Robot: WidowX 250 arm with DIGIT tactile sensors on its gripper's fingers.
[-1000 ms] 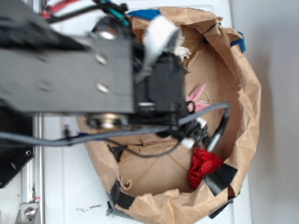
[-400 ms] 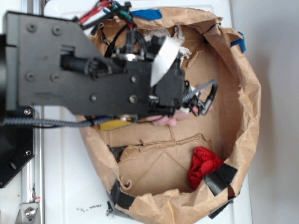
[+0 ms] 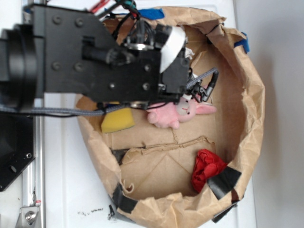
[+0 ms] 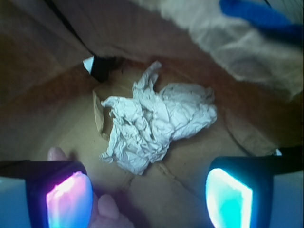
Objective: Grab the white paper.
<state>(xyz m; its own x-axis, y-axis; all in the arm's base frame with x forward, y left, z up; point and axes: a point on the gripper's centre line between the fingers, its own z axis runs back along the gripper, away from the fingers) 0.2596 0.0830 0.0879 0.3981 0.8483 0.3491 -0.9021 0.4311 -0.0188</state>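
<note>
Gripper (image 4: 145, 199) open, jaws spread wide, nothing between them; fingertip pads (image 4: 69, 202) glow pink on one side and cyan on the other in the wrist view. White paper (image 4: 154, 126) lies crumpled on the brown bag floor (image 4: 190, 199), ahead of the fingertips and between them, not touched. Exterior view: black arm (image 3: 95, 61) hangs over the upper part of the brown paper bag (image 3: 251, 95), hiding the paper almost fully. Pink plush bunny (image 3: 178, 113) lies just below the wrist, yellow sponge (image 3: 116, 119) beside it near the bag wall. Red crumpled item (image 3: 206, 168) sits at the lower wall, well apart from the gripper. Blue tape (image 3: 149, 13) on the bag rim.
</note>
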